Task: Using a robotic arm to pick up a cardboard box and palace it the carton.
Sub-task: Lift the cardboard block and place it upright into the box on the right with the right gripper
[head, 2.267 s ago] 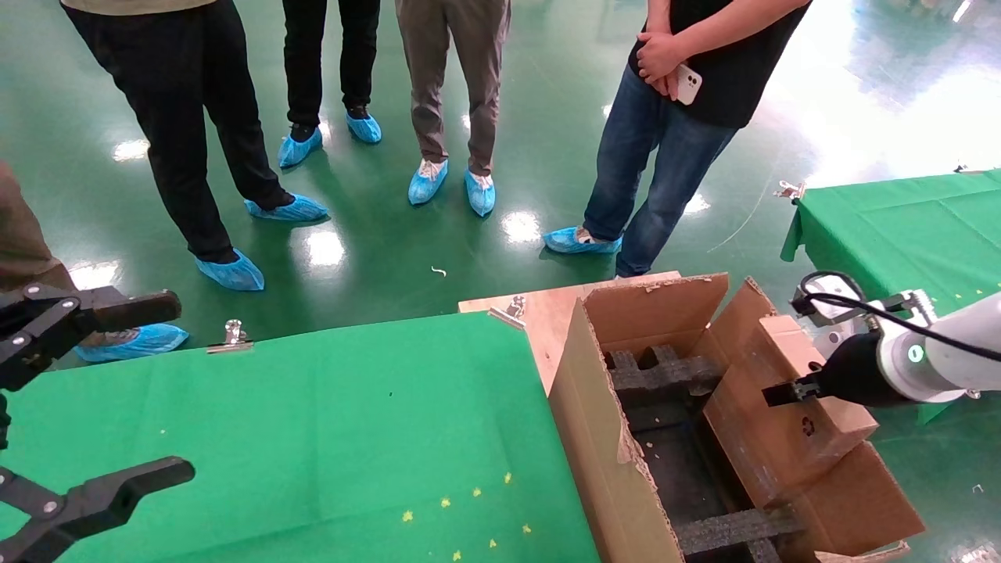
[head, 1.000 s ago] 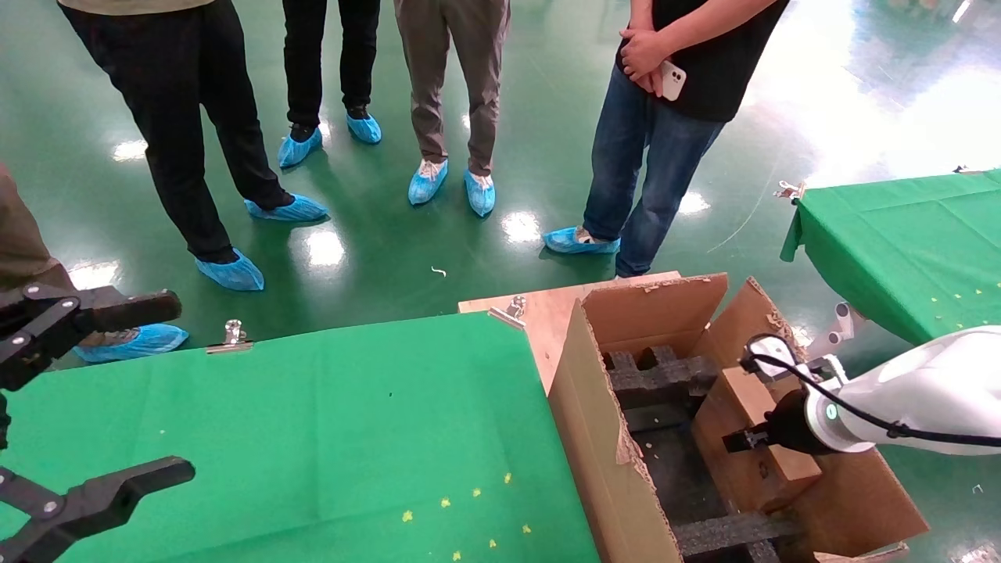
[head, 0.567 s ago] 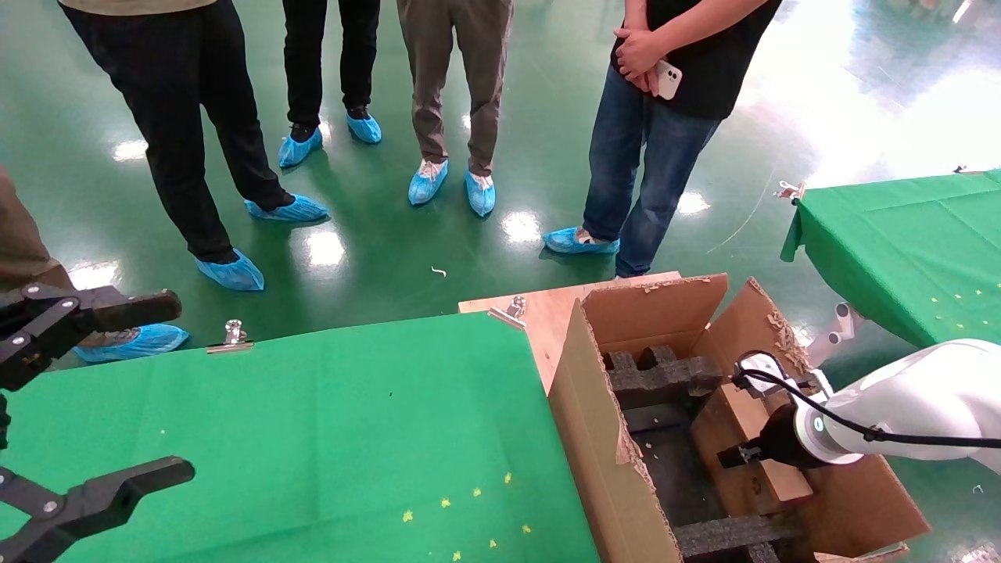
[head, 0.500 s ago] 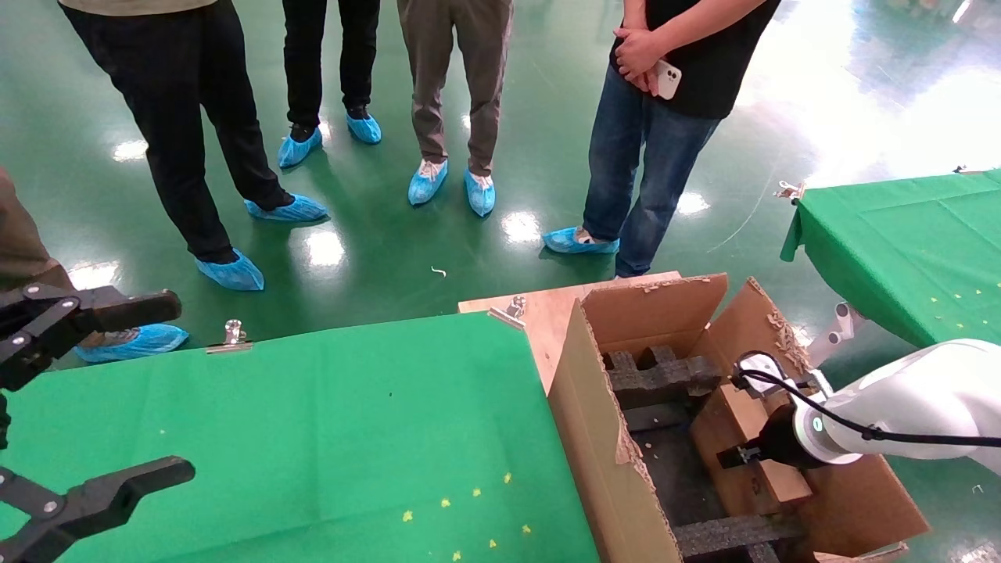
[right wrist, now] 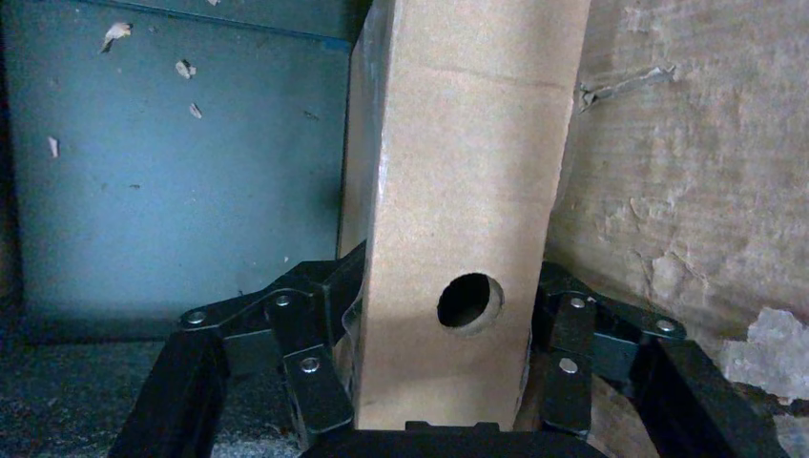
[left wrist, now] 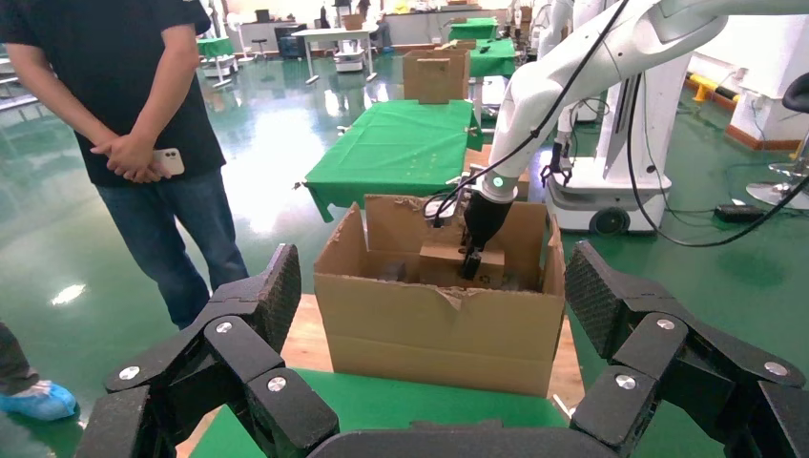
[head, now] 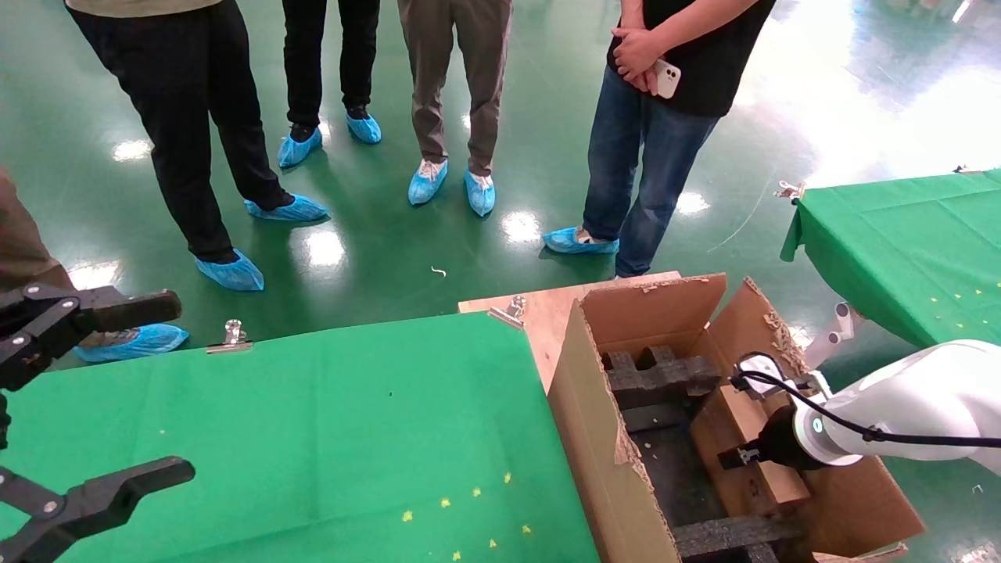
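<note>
The robotic arm, my white right arm (head: 923, 407), reaches into the carton (head: 594, 407), a large brown box with torn flaps and black foam inserts (head: 661, 375). Its right gripper (head: 749, 457) is starting to open around the cardboard box (head: 731, 414), which is on edge, low inside the carton against the right wall. In the right wrist view the box (right wrist: 467, 172), with its round hole, sits between the fingers of the right gripper (right wrist: 448, 286). The left wrist view shows the carton (left wrist: 439, 324) and the box (left wrist: 441, 260). My left gripper (head: 184, 383) is open and parked at the far left.
A green-covered table (head: 313, 422) lies left of the carton, which stands on a wooden board (head: 547, 309). Several people stand on the green floor beyond. A second green table (head: 907, 234) is at the right. A foam bar (head: 735, 532) crosses the carton's near end.
My right gripper has carried the cardboard box from above the carton's right flap down and left into the carton. It has barely moved in the last half second. The left arm is still.
</note>
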Controlling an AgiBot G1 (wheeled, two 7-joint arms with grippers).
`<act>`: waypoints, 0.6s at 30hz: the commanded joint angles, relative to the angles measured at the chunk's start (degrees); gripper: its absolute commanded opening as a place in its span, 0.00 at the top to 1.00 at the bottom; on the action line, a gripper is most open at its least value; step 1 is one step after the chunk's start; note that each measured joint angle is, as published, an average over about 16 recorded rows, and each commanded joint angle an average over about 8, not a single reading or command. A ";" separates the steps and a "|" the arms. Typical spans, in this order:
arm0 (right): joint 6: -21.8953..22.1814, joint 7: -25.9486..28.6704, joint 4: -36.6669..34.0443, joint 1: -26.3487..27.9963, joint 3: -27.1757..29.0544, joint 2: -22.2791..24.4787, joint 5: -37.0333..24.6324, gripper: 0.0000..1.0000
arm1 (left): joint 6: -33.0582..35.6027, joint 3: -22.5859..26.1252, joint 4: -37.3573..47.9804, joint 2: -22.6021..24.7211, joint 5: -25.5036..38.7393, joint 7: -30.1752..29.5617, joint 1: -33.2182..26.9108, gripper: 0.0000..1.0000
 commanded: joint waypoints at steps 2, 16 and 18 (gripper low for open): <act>-0.10 0.09 0.12 0.05 0.00 0.08 -0.05 0.00 | 0.00 0.00 0.00 0.00 0.00 0.00 0.00 0.00; -0.62 0.36 1.49 1.77 0.37 0.70 -0.94 0.00 | 0.00 0.00 0.00 0.00 0.00 0.00 0.00 0.00; -0.72 0.61 1.82 2.14 0.46 0.84 -1.24 0.00 | 0.00 0.00 0.00 0.00 0.00 0.00 0.00 0.00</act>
